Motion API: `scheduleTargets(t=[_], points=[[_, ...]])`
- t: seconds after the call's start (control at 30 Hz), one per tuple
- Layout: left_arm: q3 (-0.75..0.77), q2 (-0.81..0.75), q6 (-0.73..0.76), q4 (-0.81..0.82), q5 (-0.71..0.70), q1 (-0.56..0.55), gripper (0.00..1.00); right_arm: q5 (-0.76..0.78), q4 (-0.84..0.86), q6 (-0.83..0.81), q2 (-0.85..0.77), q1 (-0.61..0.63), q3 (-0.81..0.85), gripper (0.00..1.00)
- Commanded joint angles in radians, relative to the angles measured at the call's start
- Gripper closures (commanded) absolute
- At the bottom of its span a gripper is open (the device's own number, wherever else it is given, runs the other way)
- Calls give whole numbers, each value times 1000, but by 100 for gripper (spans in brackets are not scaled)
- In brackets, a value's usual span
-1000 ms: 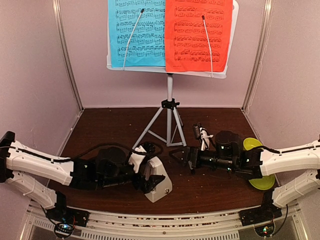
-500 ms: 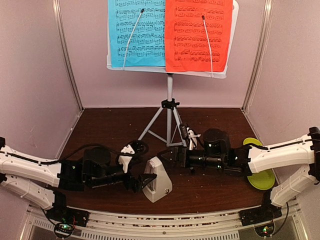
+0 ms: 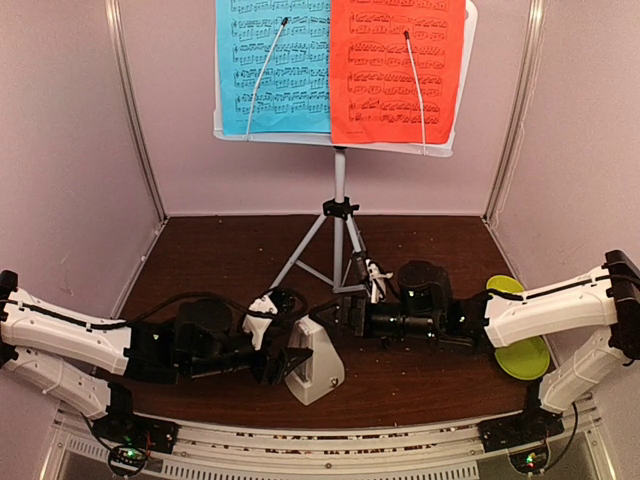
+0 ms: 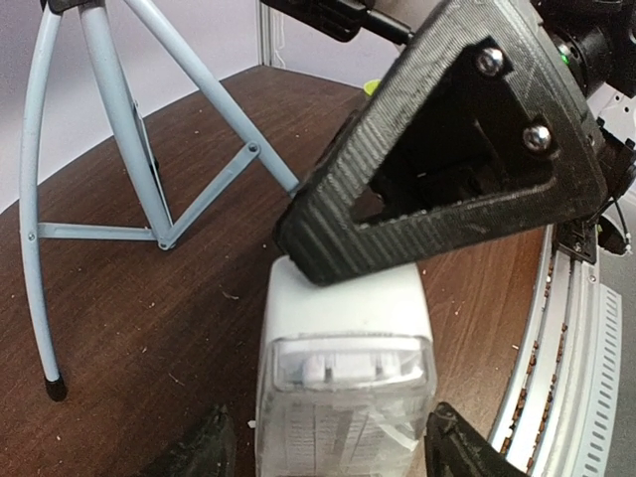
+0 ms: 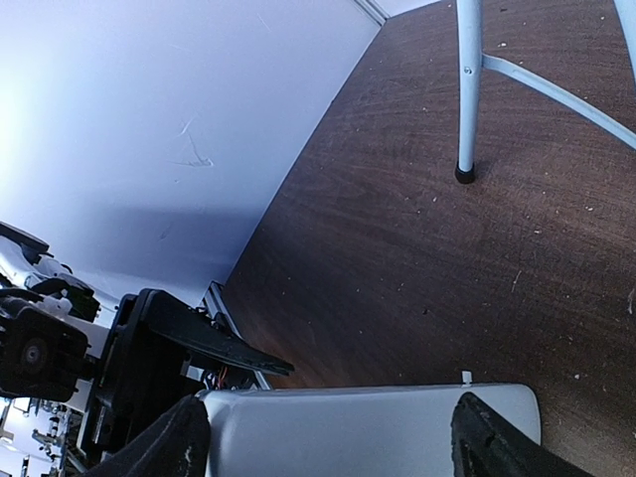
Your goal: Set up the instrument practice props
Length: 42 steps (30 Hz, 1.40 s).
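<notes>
Top view: the metronome (image 3: 322, 375) stands on the desk (image 3: 220, 250) close to its near edge, with the left claw (image 3: 288, 362) and right claw (image 3: 335, 318) meeting at it. Bare wood lies behind, up to the tripod (image 3: 340, 245).
Left wrist: left jaws apart, straddling the metronome.
Right wrist: right jaws apart over its top.

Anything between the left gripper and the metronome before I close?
Nothing visible. The metronome sits between the fingers of the left gripper. The right gripper straddles its far end, and the tripod stands off behind.
</notes>
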Motion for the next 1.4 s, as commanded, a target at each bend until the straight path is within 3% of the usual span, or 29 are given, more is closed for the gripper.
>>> scheduleTargets(t=[0.0,0.27,0.5,1.07,1.37], points=[[27,-24,20,32,-9,0,34,-16,19,-4,-7,13,-19,15],[39,-13,36,37,-1,0,30,-21,12,-11,-19,20,-19,16],[52,-17,58,27,1,0,33,8,-28,-29,-11,24,-28,22],[46,-81,149,81,32,0,70,57,-39,-65,39,40,-96,26],[10,-86,225,138,58,-19,82,88,-57,-66,67,43,-120,27]])
